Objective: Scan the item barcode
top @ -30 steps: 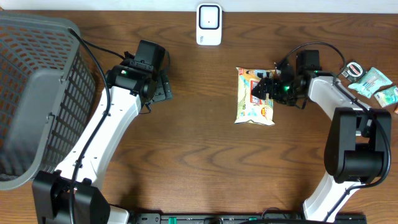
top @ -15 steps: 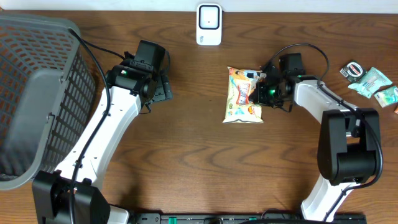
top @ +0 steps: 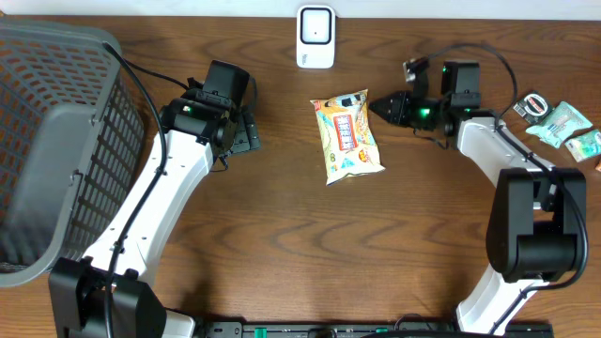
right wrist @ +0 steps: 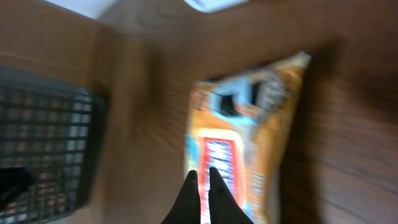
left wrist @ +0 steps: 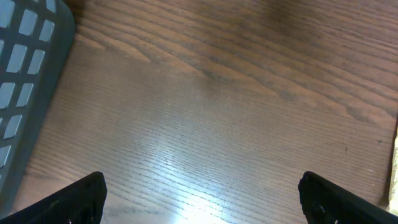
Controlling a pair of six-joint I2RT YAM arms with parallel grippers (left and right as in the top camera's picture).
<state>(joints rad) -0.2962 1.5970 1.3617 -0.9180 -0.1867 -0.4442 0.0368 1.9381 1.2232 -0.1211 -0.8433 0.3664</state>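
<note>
Brown wooden table [left wrist: 236, 93] fills nearly the whole view, its grain running from 10 o'clock down toward 4 o'clock. A pale patch of glare sits on the wood near 6 o'clock. At 9 to 10 o'clock the corner of a grey basket [left wrist: 25, 74] with square openings rests on the table. The left gripper [left wrist: 208, 202] is spread wide, its black fingers [left wrist: 74, 200] showing only at 7 and 5 o'clock, with bare wood between them. A thin yellow sliver [left wrist: 395, 168] touches the frame edge at 3 to 4 o'clock, too little visible to identify.
</note>
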